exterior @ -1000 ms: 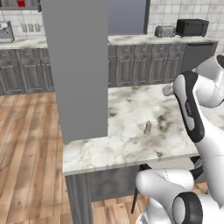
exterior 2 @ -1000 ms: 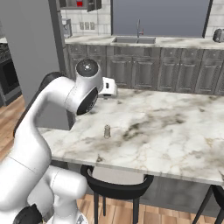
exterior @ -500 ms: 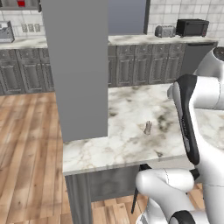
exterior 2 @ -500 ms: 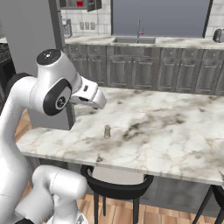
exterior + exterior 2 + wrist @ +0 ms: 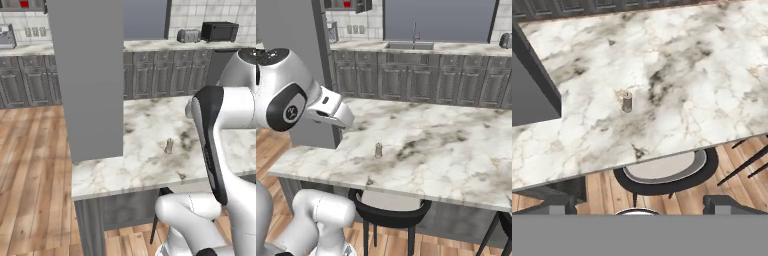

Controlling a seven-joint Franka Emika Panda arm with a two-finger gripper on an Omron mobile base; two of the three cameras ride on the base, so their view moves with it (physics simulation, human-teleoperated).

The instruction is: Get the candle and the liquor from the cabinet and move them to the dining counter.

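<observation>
The candle (image 5: 378, 150) (image 5: 169, 145) (image 5: 627, 102) stands upright on the dining counter (image 5: 456, 160) (image 5: 135, 172) (image 5: 687, 65), a little in from its near edge. My gripper (image 5: 640, 209) hangs above and short of that edge. It is open, with nothing between its fingertips (image 5: 554, 205), and well apart from the candle. The cabinet (image 5: 351, 5) (image 5: 22, 4) hangs far back on the wall. A small red shape in it may be the liquor, but it is too small to tell.
A tall grey pillar (image 5: 87, 75) (image 5: 532, 85) rises from the counter's left end, close to the candle. A black round stool (image 5: 388, 207) (image 5: 662, 172) stands under the near edge. The back worktop holds a sink (image 5: 411, 46), toaster (image 5: 187, 35) and black microwave (image 5: 220, 31).
My arm has swung up and back from the counter, toward the pillar side. The candle has stayed in place. The gripper is still open.
</observation>
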